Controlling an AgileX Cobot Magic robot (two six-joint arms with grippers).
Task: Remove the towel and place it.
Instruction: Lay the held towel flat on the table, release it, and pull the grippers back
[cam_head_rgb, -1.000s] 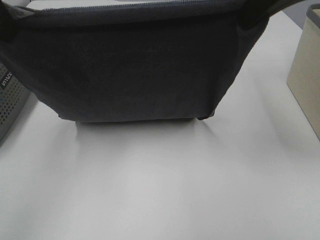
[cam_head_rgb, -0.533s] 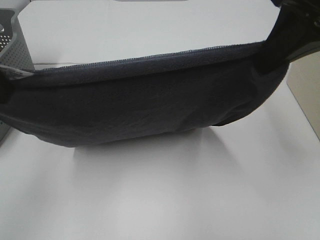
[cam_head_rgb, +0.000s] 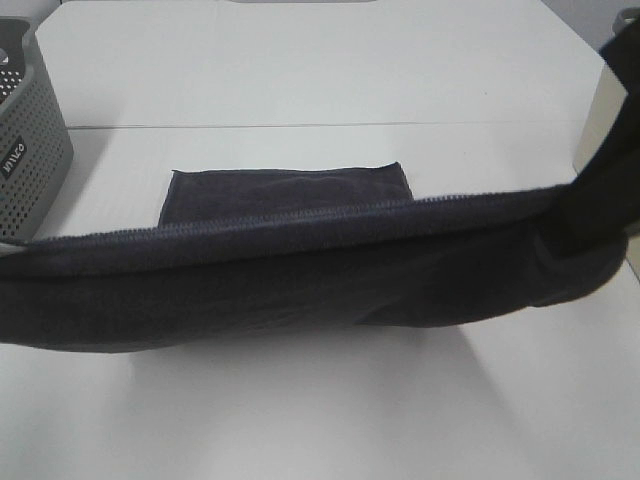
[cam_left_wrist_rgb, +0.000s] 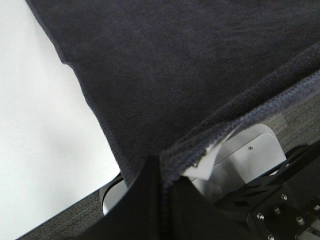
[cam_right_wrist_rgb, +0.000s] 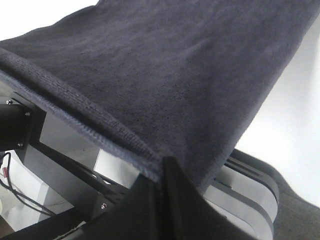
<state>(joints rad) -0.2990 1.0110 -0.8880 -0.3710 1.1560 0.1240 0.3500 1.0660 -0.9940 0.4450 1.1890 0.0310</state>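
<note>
The dark navy towel (cam_head_rgb: 300, 275) hangs stretched between my two grippers, across the whole width of the exterior view. Its far end (cam_head_rgb: 285, 190) lies flat on the white table (cam_head_rgb: 300, 70), and the near hem is raised towards the camera. My left gripper (cam_left_wrist_rgb: 161, 170) is shut on the towel's hem at one corner; it is off the left edge of the exterior view. My right gripper (cam_right_wrist_rgb: 164, 165) is shut on the hem at the other corner. Its dark arm (cam_head_rgb: 612, 190) shows at the right edge.
A grey perforated basket (cam_head_rgb: 25, 110) stands at the left edge of the table. A beige box (cam_head_rgb: 598, 125) stands at the right edge. A seam runs across the table behind the towel.
The towel was held up high, filling the view. Both grippers have carried its top hem down and towards the near side, and its lower end now lies flat on the table.
</note>
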